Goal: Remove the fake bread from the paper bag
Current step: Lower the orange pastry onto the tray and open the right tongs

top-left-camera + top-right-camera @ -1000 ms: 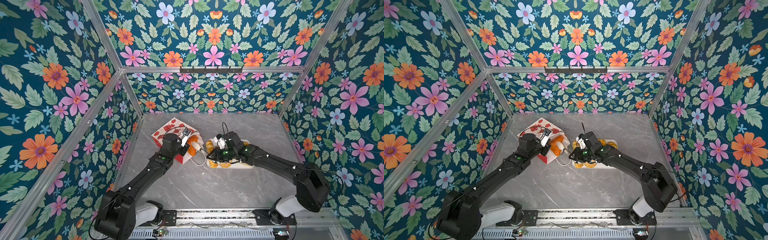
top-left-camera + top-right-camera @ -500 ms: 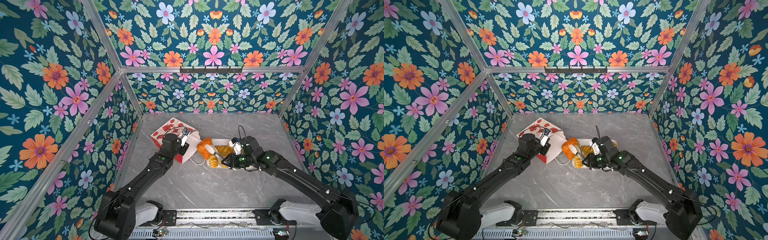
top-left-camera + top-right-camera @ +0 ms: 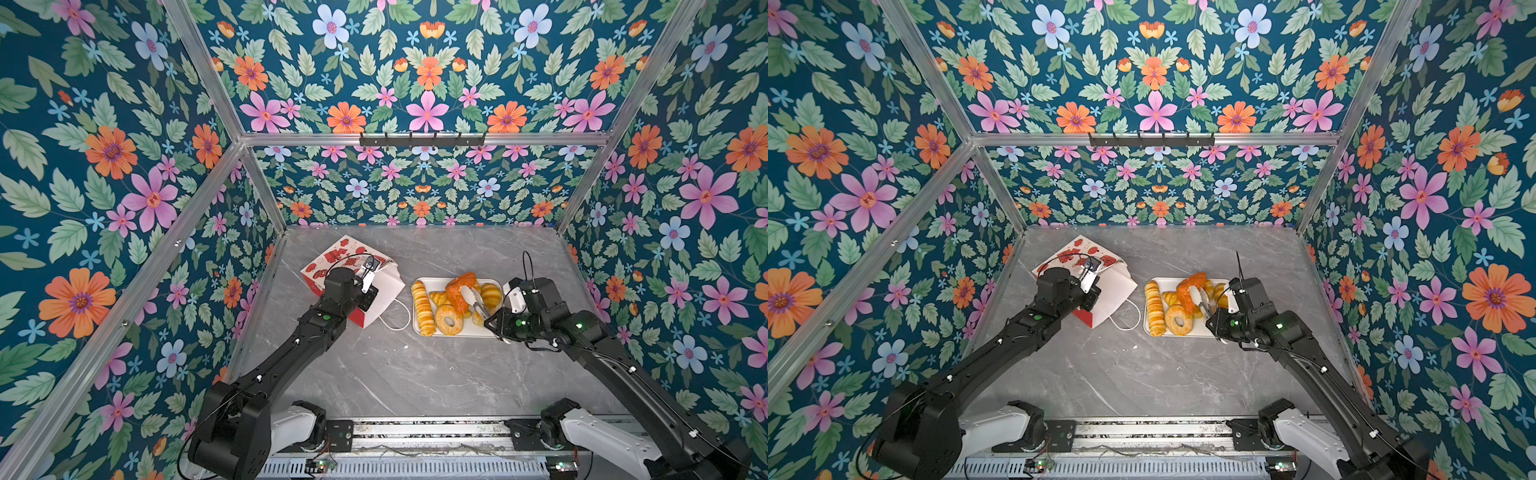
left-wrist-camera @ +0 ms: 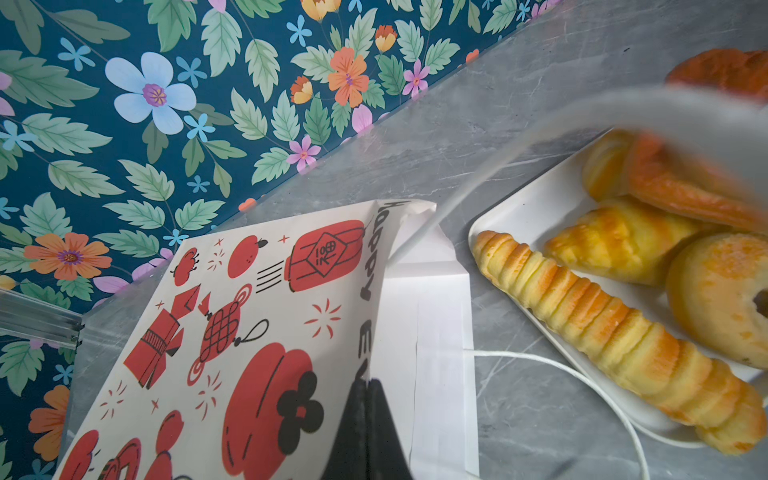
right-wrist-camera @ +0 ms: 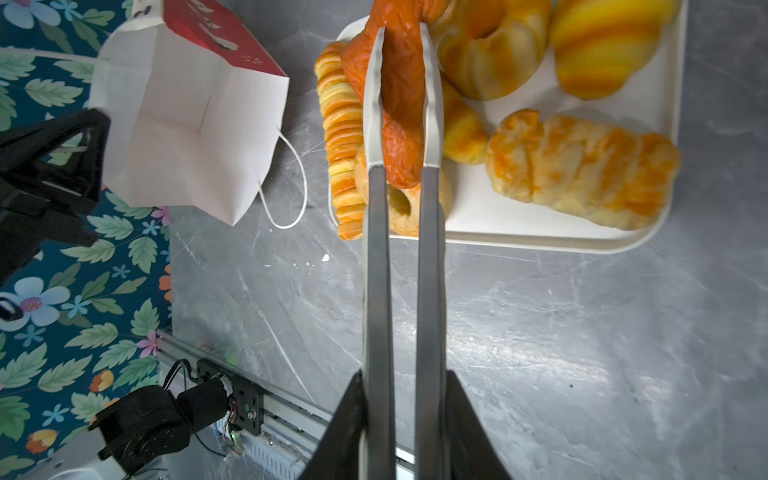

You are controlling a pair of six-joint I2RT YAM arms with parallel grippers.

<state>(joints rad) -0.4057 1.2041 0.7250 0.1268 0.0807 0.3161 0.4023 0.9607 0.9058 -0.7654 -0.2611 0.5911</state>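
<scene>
While steadying rim of paper bag (image 4: pixel 249 332) in clamped left gripper (image 4: pixel 368 399), pinching orange-brown pastry (image 5: pixel 401 104) lengthwise between narrowed tongs (image 5: pixel 376 249) in right gripper (image 5: pixel 403 376), hovering directly above tray (image 5: pixel 582 237).

Paper bag (image 3: pixel 384 291) lies on its side on the worktop (image 3: pixel 395 374), back left, mouth facing the tray (image 3: pixel 467 332) just to its right. On the tray: long loaf (image 3: pixel 422 307) along left edge; ring doughnut (image 3: pixel 448 319) beside it at front; croissant (image 3: pixel 439 297) behind the doughnut; rolls (image 3: pixel 492 293) at right; triangular pastry (image 3: pixel 459 291) in the tongs (image 3: pixel 473 301), over the middle.
</scene>
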